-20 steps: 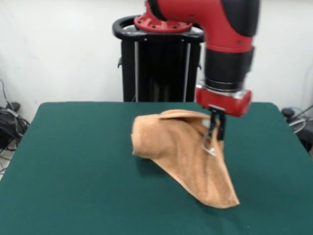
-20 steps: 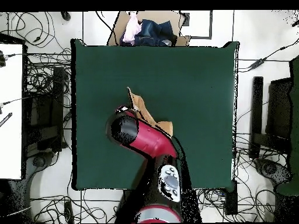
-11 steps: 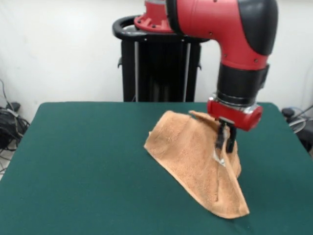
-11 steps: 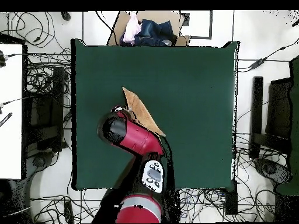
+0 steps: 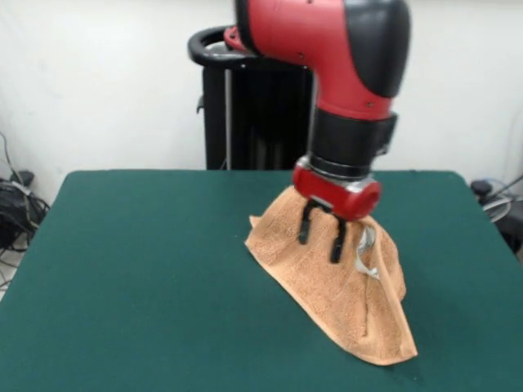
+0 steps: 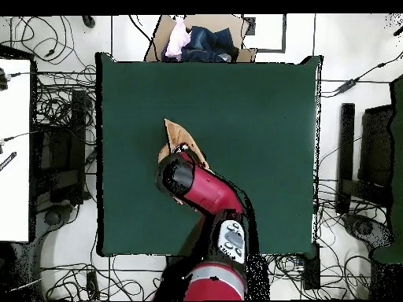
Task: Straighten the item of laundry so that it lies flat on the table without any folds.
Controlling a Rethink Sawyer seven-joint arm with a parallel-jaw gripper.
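Note:
The item of laundry (image 5: pixel 343 302), an orange-tan towel, lies rumpled right of the table's (image 5: pixel 139 278) middle. It rises in a folded ridge toward the far side and trails to a point near the front edge. A small white label (image 5: pixel 365 260) shows on its raised right fold. My gripper (image 5: pixel 319 250) hangs just in front of the towel's upper part. Its two black fingers (image 5: pixel 304 227) stand open, with nothing held between them. From overhead only a strip of the towel (image 6: pixel 175 134) shows beyond the arm (image 6: pixel 197 185), which hides the gripper.
A cardboard box of clothes (image 6: pixel 201 41) sits just beyond the table's far edge (image 6: pixel 208 57) in the overhead view. Cables (image 6: pixel 59 102) and equipment lie on the floor along both sides. Bare green felt (image 6: pixel 260 126) spreads to the towel's right in that view.
The gripper has let go of the towel's raised edge and opened. It has shifted left in the front view. The towel has stayed bunched where it was dragged.

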